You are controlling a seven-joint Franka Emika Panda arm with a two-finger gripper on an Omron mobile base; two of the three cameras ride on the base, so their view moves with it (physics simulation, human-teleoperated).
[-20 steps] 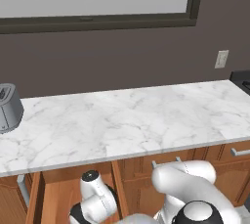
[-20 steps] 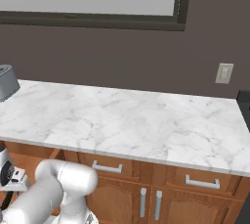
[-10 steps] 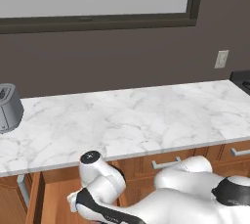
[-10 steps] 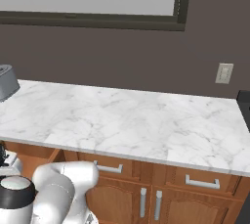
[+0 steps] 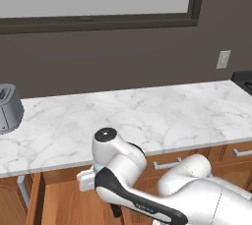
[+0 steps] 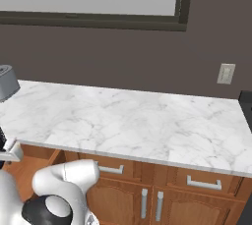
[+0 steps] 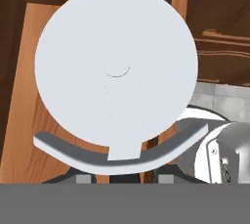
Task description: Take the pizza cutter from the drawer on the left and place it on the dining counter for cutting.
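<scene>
The pizza cutter (image 7: pixel 116 71) is looking small, hard and light. Its wheel is sharp, so hold the handle. I cannot tell if the jaws are gripping it.

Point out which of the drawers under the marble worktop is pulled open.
The leftmost drawer: its lighter wooden inside shows below the worktop, beside the arm. The drawers to its right sit closed, bar handles flush.

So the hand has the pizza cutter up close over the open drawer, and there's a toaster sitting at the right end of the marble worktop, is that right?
Not quite. The toaster sits at the left end of the marble worktop, as the left base view shows. The rest stands: in the hand view the pizza cutter is right in front of the hand, over the light wood inside the open drawer.
</scene>
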